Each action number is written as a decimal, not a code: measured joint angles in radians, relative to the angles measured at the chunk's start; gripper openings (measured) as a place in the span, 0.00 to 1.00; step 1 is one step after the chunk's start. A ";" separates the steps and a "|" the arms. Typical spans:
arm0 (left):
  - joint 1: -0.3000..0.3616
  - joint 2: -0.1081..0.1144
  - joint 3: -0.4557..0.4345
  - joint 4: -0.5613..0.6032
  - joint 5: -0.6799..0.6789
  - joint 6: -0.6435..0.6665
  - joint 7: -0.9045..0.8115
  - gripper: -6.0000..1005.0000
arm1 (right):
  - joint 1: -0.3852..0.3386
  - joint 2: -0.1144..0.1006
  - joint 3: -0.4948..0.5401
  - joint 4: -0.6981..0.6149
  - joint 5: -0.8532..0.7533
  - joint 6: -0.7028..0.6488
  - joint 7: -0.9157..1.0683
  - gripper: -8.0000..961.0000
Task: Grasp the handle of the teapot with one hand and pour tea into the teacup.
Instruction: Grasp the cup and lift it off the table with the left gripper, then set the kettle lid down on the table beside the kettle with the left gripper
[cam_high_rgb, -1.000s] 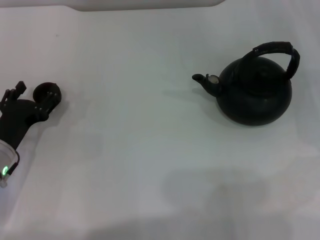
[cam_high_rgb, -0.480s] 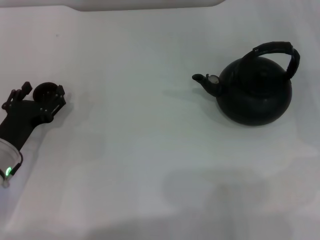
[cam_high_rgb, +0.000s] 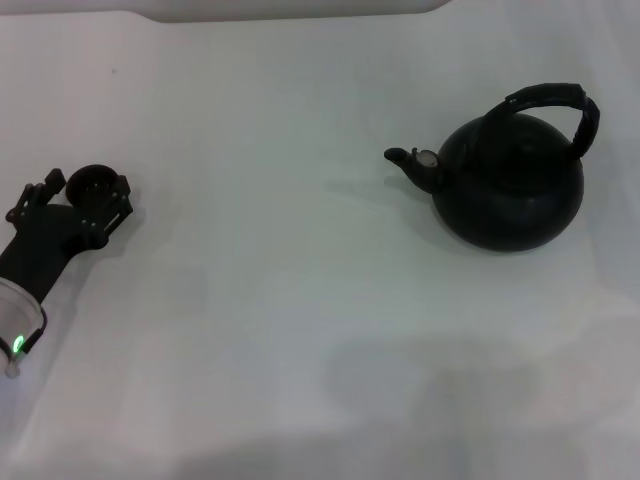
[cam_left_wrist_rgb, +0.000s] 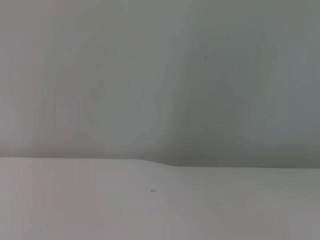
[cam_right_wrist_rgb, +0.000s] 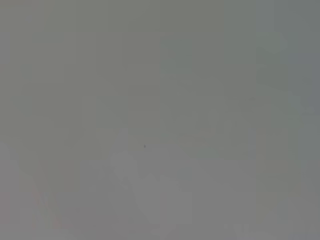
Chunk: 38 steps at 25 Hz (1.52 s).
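Head view: we are seeing the left hand (cam_high_rgb: 78, 190) sitting open around the teacup (cam_high_rgb: 93, 183) at the desk's (cam_high_rgb: 260, 300) left; the teapot (cam_high_rgb: 510, 180), handle (cam_high_rgb: 555, 100) up, is standing well apart, right. Wrist views are showing only blank desk; right hand unseen.

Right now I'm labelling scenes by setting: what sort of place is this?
Probably a staged tabletop test bench: a bare white table, one round matte-black teapot, one tiny dark teacup beside the left gripper.

— Can you read any text, label, brand or number here?
— No. You'll find nothing legible on the teapot (cam_high_rgb: 510, 185), the teacup (cam_high_rgb: 92, 184) or the tabletop (cam_high_rgb: 300, 300).
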 joint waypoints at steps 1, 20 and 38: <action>0.000 0.000 0.000 0.000 0.000 0.000 0.000 0.87 | -0.001 0.000 0.000 0.000 0.000 0.003 0.000 0.78; -0.011 0.003 0.000 0.004 0.000 0.051 0.000 0.87 | -0.005 0.000 0.000 0.009 0.000 0.022 0.000 0.78; -0.033 0.001 0.000 -0.073 0.208 -0.012 0.000 0.70 | -0.019 0.000 0.009 0.012 0.002 0.023 0.000 0.78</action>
